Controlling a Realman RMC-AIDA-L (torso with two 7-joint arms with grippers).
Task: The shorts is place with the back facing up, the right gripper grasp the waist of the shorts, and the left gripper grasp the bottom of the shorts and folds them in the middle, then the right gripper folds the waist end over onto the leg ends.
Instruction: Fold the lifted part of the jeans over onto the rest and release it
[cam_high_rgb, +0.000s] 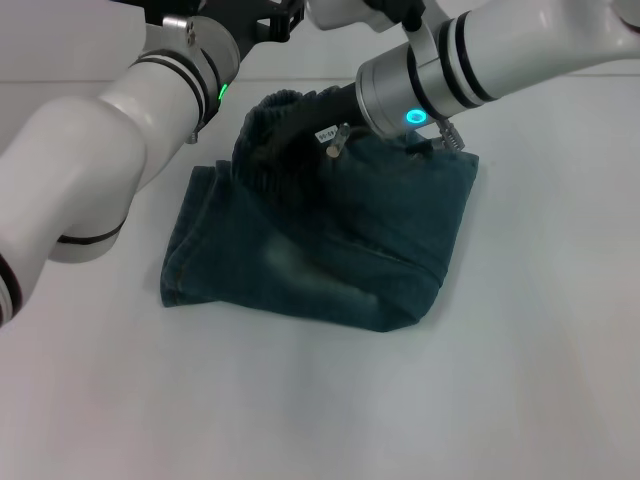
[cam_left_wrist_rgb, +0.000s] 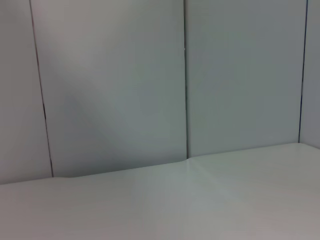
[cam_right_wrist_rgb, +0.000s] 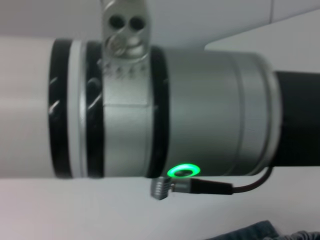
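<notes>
Shorts (cam_high_rgb: 330, 245): dark denim, lying mid-table (cam_high_rgb: 520, 400), already folded lengthwise, leg hems at near-left edge. Waist end (cam_high_rgb: 285, 140) lifted, curled over far part of shorts. Soft, limp, moderately heavy, likely drapes and slides little; best taken at thick waistband.

Right claw (cam_high_rgb: 335, 135) at raised waist end, apparently gripping cloth. Small white label (cam_high_rgb: 326, 134) there, writing unreadable.

Left claw (cam_high_rgb: 265, 18) beyond shorts, idle; cannot tell opening.

The right arm is reaching in from the far right toward the middle, and its right gripper (cam_high_rgb: 318, 128) is squeezing shut on cloth. The left arm is bending up on the left, with its left gripper (cam_high_rgb: 262, 18) sitting high at the far edge.
</notes>
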